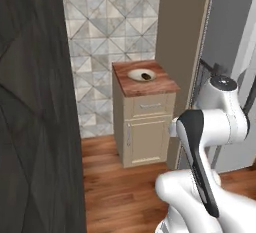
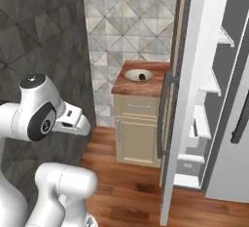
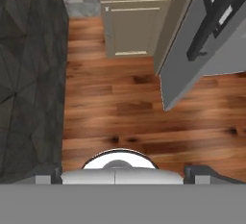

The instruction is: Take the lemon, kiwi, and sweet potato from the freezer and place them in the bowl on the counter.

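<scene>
A dark panelled wall (image 1: 35, 102) stands at the left, and beside it the tabletop (image 1: 150, 84) carries the cream bowl (image 1: 141, 74) with one small dark lump (image 1: 145, 76) inside. Right of that the freezer (image 2: 194, 99) stands with its door (image 2: 180, 123) swung open, white shelves (image 2: 206, 87) showing. The tool (image 3: 123, 172), fingers wide apart and holding nothing, points down at the wooden floor (image 3: 125, 112).

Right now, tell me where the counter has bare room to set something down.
The counter is bare wood along its front edge and right side, around the bowl. The bowl sits toward the back left and holds one small dark lump, with free space beside it.
</scene>
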